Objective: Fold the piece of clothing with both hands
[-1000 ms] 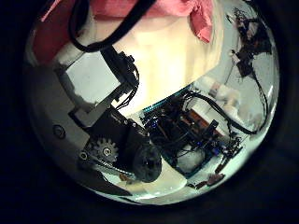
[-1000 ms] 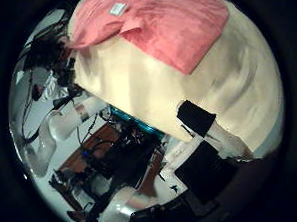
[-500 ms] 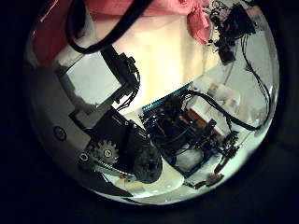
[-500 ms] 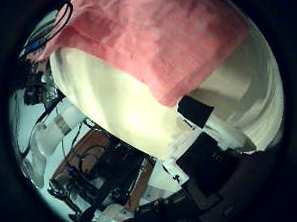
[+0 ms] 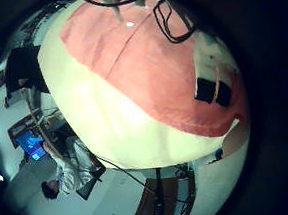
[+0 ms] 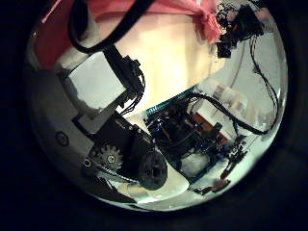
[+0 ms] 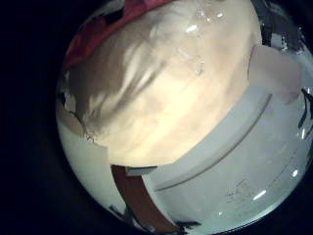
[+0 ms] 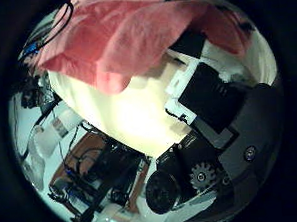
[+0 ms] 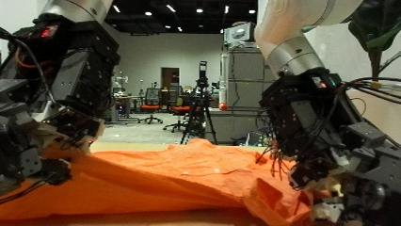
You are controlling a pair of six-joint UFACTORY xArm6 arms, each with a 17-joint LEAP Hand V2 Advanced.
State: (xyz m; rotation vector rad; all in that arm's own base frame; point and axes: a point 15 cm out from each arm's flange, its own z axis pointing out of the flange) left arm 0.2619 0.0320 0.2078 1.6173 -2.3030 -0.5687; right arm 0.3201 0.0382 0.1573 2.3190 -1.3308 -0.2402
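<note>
An orange piece of clothing lies spread on the table between my two hands. My left hand is down at one end, fingers curled onto a raised edge of the cloth. My right hand is at the other end, where the cloth bunches up under its curled fingers. The right thumb side palm view shows a finger bent over the rumpled cloth.
The table's edge runs close by my right hand in the right little finger side palm view. The room behind holds chairs and equipment well away from the table.
The fingers of my right hand have curled in over the cloth, and the cloth under them has rumpled. The left thumb side palm view is almost unchanged.
</note>
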